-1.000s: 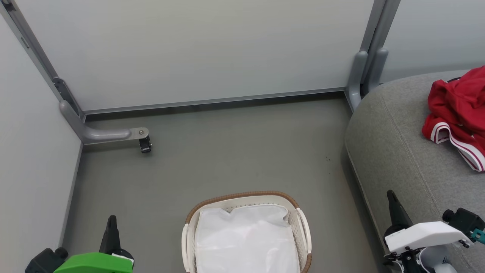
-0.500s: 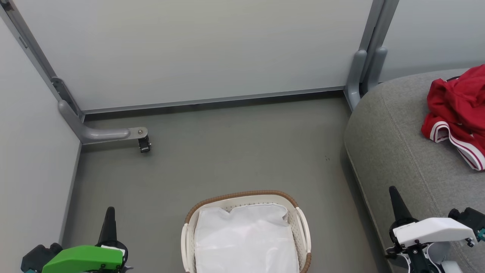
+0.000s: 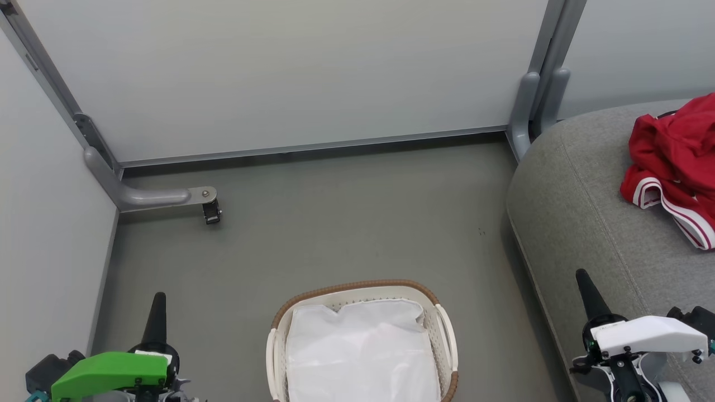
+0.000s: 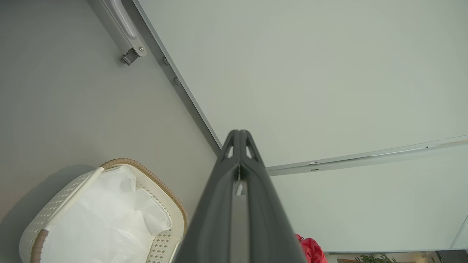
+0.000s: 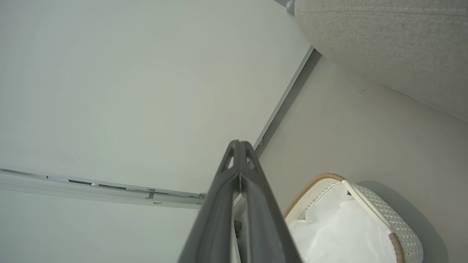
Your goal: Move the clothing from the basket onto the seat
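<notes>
Grey floor (image 3: 346, 234), pale partition wall (image 3: 290, 72) at the far side. Left gripper (image 3: 158, 298) and right gripper (image 3: 582, 278): fingers pressed together, both empty. Since a second ago both wrists have shifted outward. Between them the basket (image 3: 357, 286) holds a white sheet (image 3: 363, 357). The clothing (image 3: 673, 162) lies unmoved on the seat (image 3: 581, 212), far right.

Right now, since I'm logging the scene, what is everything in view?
clothing: one, red with white-striped trim, crumpled on the seat, right
seat: one, grey fabric, right side
basket: one, white with brown rim, on the floor, near centre
sheet: one, white, inside the basket
foot bracket: one, grey metal, floor at far left
wall panels: three, pale grey, left and back
left claw: one, dark, shut, lower left
right claw: one, dark, shut, lower right
</notes>
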Motion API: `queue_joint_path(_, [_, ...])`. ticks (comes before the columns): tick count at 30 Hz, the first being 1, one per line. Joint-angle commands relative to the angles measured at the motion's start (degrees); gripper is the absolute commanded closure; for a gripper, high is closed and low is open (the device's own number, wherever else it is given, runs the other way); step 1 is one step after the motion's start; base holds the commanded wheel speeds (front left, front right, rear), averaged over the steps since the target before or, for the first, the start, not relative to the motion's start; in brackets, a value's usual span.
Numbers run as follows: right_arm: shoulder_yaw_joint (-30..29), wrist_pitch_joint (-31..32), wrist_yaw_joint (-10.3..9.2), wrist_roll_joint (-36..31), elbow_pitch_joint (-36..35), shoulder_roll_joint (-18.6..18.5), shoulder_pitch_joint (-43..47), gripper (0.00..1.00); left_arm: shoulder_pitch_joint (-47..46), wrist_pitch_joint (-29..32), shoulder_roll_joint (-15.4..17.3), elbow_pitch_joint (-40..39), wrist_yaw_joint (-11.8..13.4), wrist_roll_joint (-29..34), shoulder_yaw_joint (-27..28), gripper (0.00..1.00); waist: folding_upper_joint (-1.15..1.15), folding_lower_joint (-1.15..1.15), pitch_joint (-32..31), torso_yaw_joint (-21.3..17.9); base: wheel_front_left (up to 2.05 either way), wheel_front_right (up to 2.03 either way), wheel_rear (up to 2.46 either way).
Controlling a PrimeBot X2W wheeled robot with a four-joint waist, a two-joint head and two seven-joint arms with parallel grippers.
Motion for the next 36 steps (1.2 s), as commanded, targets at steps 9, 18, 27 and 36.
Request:
queue_joint_path(9, [-0.72, 1.59, -0.03, 5.62, -0.84, -0.37, -1.44, 1.00, -2.25, 1.41, 0.02, -0.46, -0.91, -4.62, 1.00, 1.00, 0.00, 0.00, 0.10, -0.11, 0.00, 0.00, 0.00])
queue_joint_path(18, [-1.17, 2.63, -0.03, 9.83, -1.08, -0.39, -1.52, 1.00, -3.05, 2.50, -0.04, -0.42, -1.34, -8.15, 1.59, 1.00, 0.00, 0.00, 0.19, -0.21, 0.00, 0.00, 0.00])
queue_joint_path(27, [-1.61, 3.71, -0.03, 13.87, -1.28, -0.43, -1.83, 1.00, -3.73, 3.53, -0.13, -0.37, -1.72, -11.54, 2.16, 1.00, 0.00, 0.00, 0.28, -0.32, 0.00, 0.00, 0.00])
queue_joint_path(36, [-1.98, 4.60, -0.03, 17.63, -1.46, -0.46, -2.14, 1.00, -4.44, 4.53, -0.23, -0.33, -2.14, -14.76, 2.79, 1.00, 0.00, 0.00, 0.38, -0.42, 0.00, 0.00, 0.00])
